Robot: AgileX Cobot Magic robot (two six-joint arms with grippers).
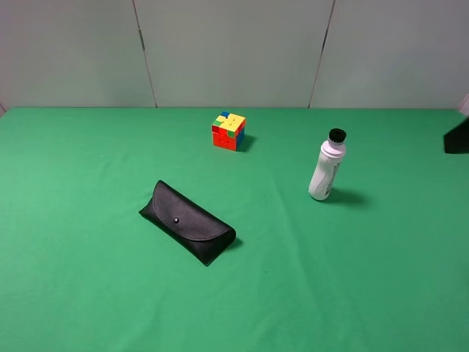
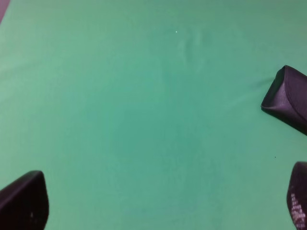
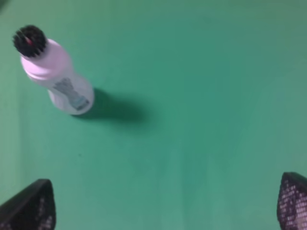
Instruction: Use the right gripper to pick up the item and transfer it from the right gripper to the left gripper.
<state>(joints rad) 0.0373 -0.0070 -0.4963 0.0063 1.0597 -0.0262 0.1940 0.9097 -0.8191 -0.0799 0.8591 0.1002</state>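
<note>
The item (image 1: 327, 170) is a white contoured bottle with a black bristly cap, standing upright on the green cloth at the right. In the right wrist view the item (image 3: 55, 79) stands well ahead of my right gripper (image 3: 160, 206) and off to one side. That gripper is open, its fingertips (image 3: 29, 208) set wide with only cloth between them. My left gripper (image 2: 160, 201) is open too, over bare cloth, and holds nothing. Neither claw shows whole in the high view; a black part of the right arm (image 1: 456, 137) juts in at the right edge.
A black glasses case (image 1: 187, 222) lies slanted left of centre, and one end of the glasses case (image 2: 288, 98) shows in the left wrist view. A multicoloured puzzle cube (image 1: 229, 130) sits towards the back. Grey wall panels rise behind the green table (image 1: 88, 293).
</note>
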